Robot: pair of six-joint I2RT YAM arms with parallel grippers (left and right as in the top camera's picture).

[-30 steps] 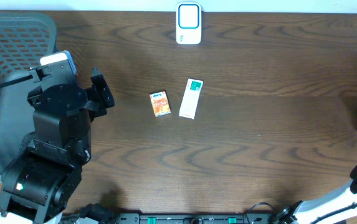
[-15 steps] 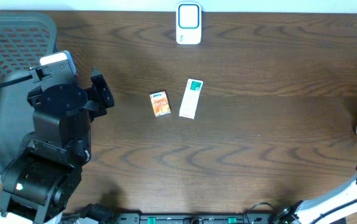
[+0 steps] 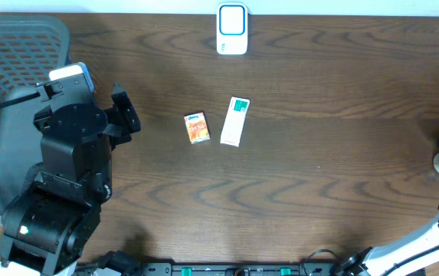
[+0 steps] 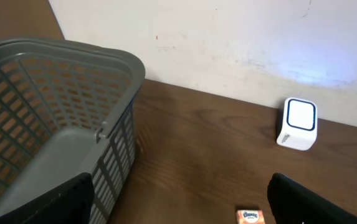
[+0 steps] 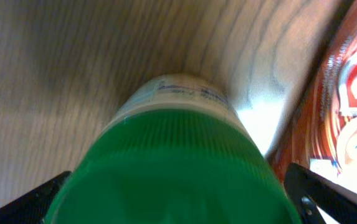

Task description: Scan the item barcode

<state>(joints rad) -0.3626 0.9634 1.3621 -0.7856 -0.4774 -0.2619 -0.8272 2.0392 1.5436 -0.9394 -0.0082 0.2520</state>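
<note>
Left gripper (image 4: pixel 178 194) is wide open with nothing in it. Right gripper (image 5: pixel 178 194) straddles the green-capped bottle (image 5: pixel 178 143), can't tell if it's actually squeezing. The bottle sits on the tabletop (image 3: pixel 319 192), well off to the right of the white scanner (image 3: pixel 232 28). Two small boxes (image 3: pixel 197 128) lie in front of the scanner.

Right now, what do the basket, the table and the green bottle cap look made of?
Basket: moulded plastic, matte grey, going by the one-piece lattice walls. Table: wood or wood-look laminate, dark brown with visible grain; can't tell which. Bottle cap: green plastic, likely, with fine ribbing and a slight sheen.
</note>
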